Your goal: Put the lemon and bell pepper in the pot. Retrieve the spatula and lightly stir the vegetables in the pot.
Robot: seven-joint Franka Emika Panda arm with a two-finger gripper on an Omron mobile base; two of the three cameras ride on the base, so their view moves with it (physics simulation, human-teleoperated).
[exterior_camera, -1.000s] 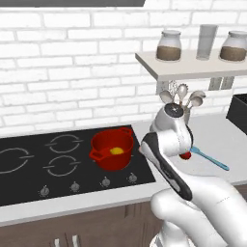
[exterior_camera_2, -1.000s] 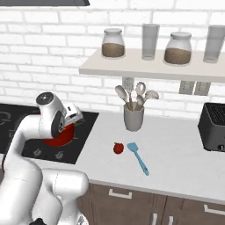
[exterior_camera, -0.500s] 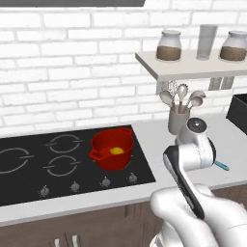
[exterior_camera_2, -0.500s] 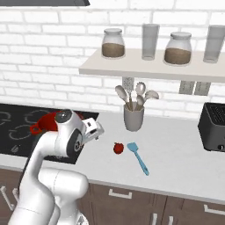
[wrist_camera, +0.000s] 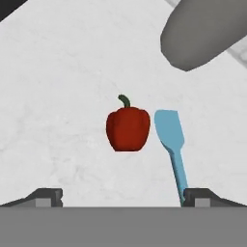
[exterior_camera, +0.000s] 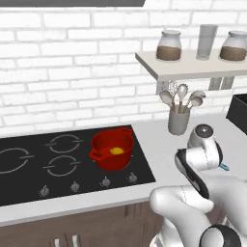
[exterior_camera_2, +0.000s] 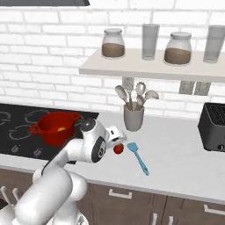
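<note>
Left base view: the arm's white wrist housing covers the bell pepper and most of the spatula; only the handle end of the spatula [exterior_camera: 223, 167] projects past the housing, toward the right edge of the surface [exterior_camera: 154, 140]. The gripper itself is hidden behind the wrist. The pot [exterior_camera: 112, 148] stands on the cooktop's [exterior_camera: 29, 169] right burner, with the lemon [exterior_camera: 116, 151] inside it.

Right base view: the arm bends low over the front part of the surface, with the gripper [exterior_camera_2: 119, 141] pointing down just above the bell pepper [exterior_camera_2: 117, 149]. Finger spacing cannot be read here. The spatula lies just right of the pepper, blade toward the wall. A grey utensil holder [exterior_camera_2: 133, 117] stands behind them; a dark toaster [exterior_camera_2: 214, 126] is cut off at the right edge.

Hand view: the two fingertips [wrist_camera: 44, 197] stand wide apart, clamping nothing. The pepper lies between them, farther out, stem pointing away. The spatula blade lies just beside it, not touching. The utensil holder appears blurred at the top right.
</note>
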